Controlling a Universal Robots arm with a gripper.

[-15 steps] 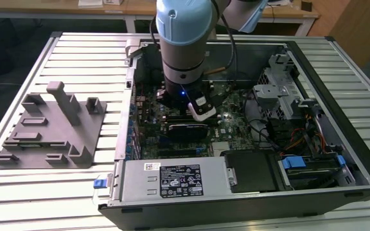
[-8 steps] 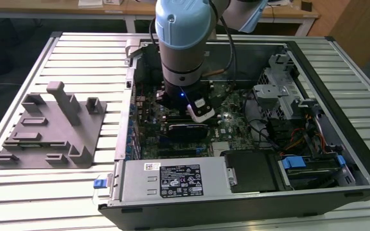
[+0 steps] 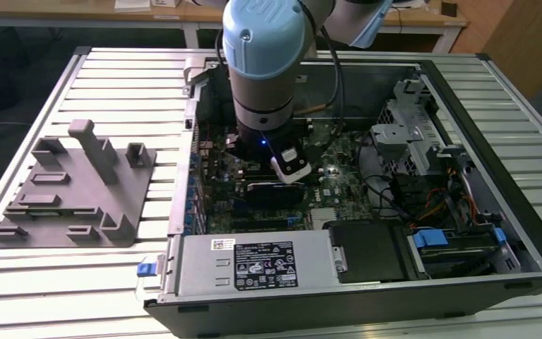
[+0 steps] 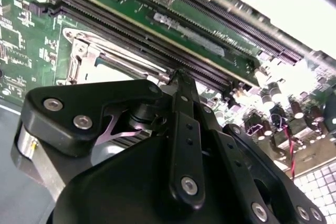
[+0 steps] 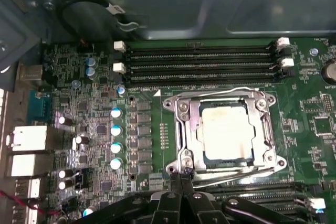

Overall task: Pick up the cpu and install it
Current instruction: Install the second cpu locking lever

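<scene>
The cpu (image 5: 223,129) is a pale silvery square lying flat in the motherboard socket, with the metal load frame (image 5: 184,129) around it. My gripper (image 5: 181,178) is shut, its two black fingers pressed together with nothing visible between them. The tips sit at the socket's near corner, beside the retention lever (image 5: 231,170). In the second wrist view the gripper (image 4: 178,77) points at the same socket frame (image 4: 86,56). In the exterior view the arm reaches straight down into the open computer case, and the gripper (image 3: 273,176) hangs low over the motherboard (image 3: 341,180).
Grey plastic fixture blocks (image 3: 73,191) stand on the slatted table at the exterior view's left. Inside the case are the power supply (image 3: 257,265), a drive cage (image 3: 403,134) and cables at the exterior view's right. Empty memory slots (image 5: 199,61) flank the socket.
</scene>
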